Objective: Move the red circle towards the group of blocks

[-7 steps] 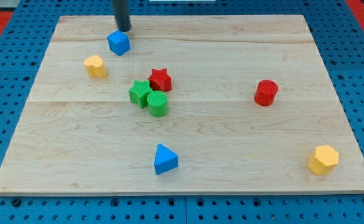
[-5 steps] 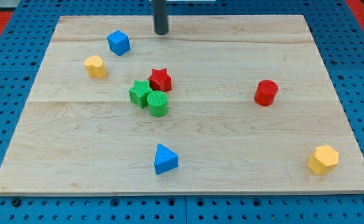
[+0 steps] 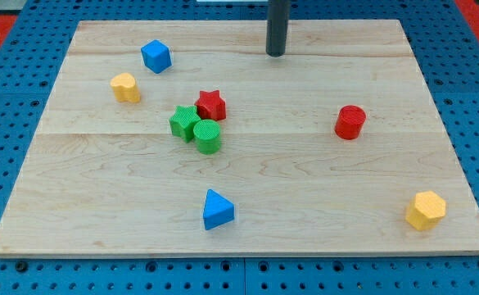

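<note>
On the far part of the wooden board (image 3: 321,188), slightly right of centre, my tip (image 3: 275,54) rests on bare wood, clear of every block. The arm carries a plain dark rod with no jaws, so no jaw opening applies.

Task item: the red circle (image 3: 350,122) stands upright on the right half of the board, nearer than my tip and to its right, with open wood between the two. It touches no other block.

Target group: three blocks sit clustered left of centre. The red star (image 3: 211,105) occupies the far side of the cluster, the green star (image 3: 183,122) the left side, and the green cylinder (image 3: 208,136) the near side. The green cylinder touches the green star; the red star sits just beside both. The group lies well apart from the red circle, to its left.

Other blocks:
- Blue cube (image 3: 155,56), far left, well left of my tip.
- Yellow heart-like block (image 3: 125,87), left, nearer than the blue cube.
- Blue triangle (image 3: 217,209), near edge, below the group.
- Yellow hexagon (image 3: 425,210), near right corner.

A blue perforated surface (image 3: 10,106) surrounds the board.
</note>
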`<state>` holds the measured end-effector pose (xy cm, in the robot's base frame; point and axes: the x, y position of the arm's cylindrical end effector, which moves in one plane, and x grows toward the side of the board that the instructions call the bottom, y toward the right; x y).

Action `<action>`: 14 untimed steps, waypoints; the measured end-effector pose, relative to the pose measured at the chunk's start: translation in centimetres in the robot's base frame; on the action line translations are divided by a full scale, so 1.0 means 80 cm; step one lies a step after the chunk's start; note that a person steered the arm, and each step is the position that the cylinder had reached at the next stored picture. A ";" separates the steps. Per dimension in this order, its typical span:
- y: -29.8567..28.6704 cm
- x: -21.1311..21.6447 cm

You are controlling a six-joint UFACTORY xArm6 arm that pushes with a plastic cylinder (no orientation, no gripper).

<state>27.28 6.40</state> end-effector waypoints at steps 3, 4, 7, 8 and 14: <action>0.130 0.095; 0.154 0.135; 0.180 0.184; 0.180 0.185; 0.130 0.195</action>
<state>42.92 16.83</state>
